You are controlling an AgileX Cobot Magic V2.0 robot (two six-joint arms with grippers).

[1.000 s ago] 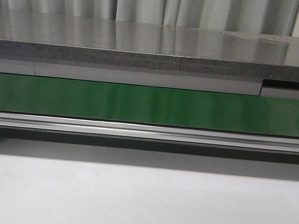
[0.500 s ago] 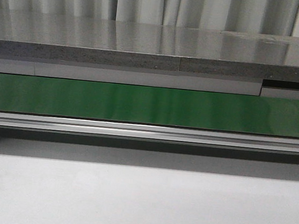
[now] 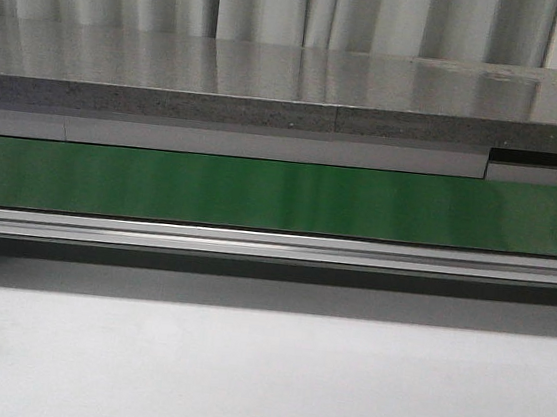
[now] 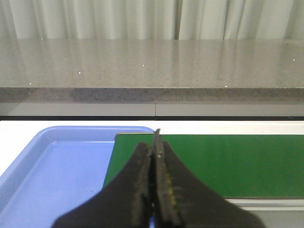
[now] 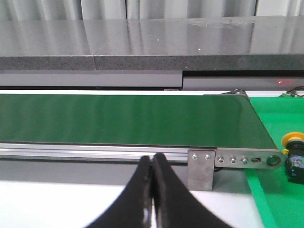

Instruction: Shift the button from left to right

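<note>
No brand, label or writing can be read in any view. In the left wrist view, a blue tray [image 4: 52, 175] is seen at the left end of the green conveyor belt [image 4: 223, 164], its rim just beside the belt's end; the tray's visible floor is bare. The left gripper [image 4: 155, 142] is held over the seam between tray and belt, its fingers [image 4: 142, 190] pressed together with nothing between them.

In the front view, the belt [image 3: 280, 197] is shown running across the whole width, bordered on the near side by an aluminium rail [image 3: 274, 246] and on the far side by a grey speckled counter [image 3: 272, 87] with pale curtains [image 3: 282, 3] behind. A white table surface [image 3: 259, 377] is spread in front of the rail. Neither gripper nor the tray is caught by this view.

In the right wrist view, the belt's right end [image 5: 237, 118] is seen, closed off by a metal bracket [image 5: 201, 168] and a bolted side plate [image 5: 247, 160]. Beyond it a green mat [image 5: 280, 190] is laid. The button [image 5: 295, 154] (dark body, yellow cap) is found on this mat at the picture's edge, just beside the belt's end roller and partly cut off. The right gripper [image 5: 152, 159] is held near the rail, well apart from the button, its fingers [image 5: 164, 199] shut against each other and empty.
</note>
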